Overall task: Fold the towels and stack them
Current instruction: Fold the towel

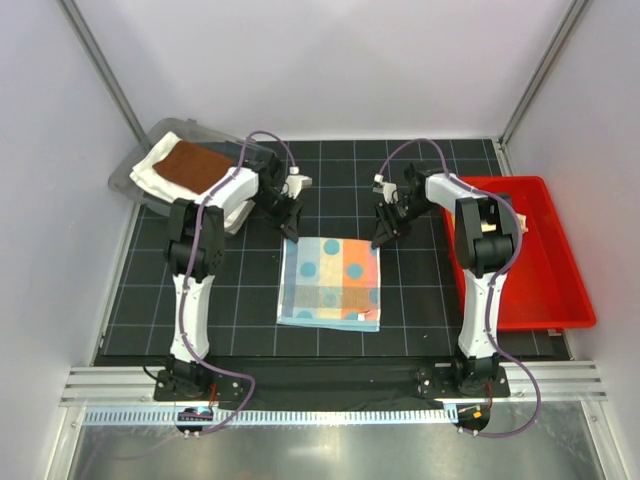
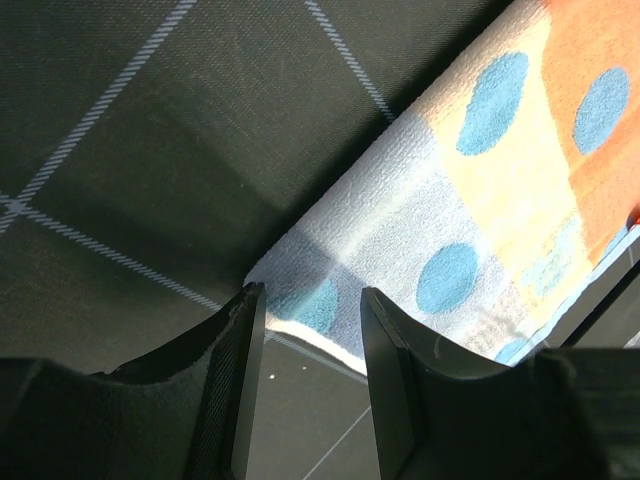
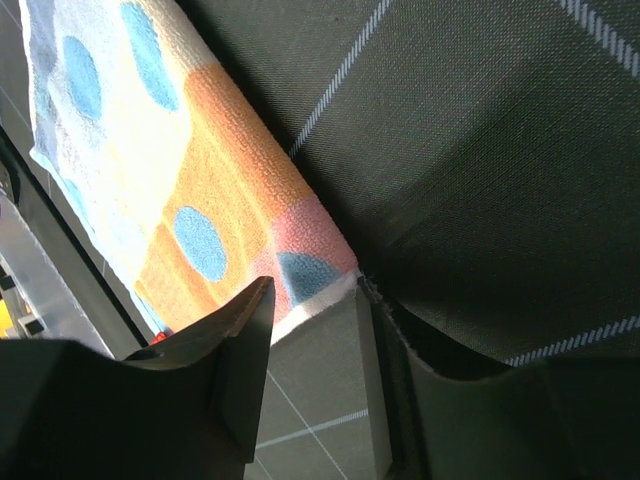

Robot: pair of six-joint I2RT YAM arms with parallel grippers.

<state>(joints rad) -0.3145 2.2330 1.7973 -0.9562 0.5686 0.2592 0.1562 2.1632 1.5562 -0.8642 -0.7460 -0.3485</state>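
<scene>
Towel with blue dots [image 1: 330,282] lies folded flat in the middle of the bench [image 1: 220,290]. Left hand [image 1: 292,232] hangs at its far left corner and right hand [image 1: 381,237] at its far right corner. Both are released, fingers apart, with the corner showing in each gap. Brown towel [image 1: 197,166] rests on a white towel [image 1: 150,170] at far left. Red tray [image 1: 560,290] sits at right.

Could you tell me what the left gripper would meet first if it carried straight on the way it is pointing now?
Probably the corner of the dotted towel, seen just beyond the open jaws of the left gripper, lying on the black mat; depth is unclear.
</scene>
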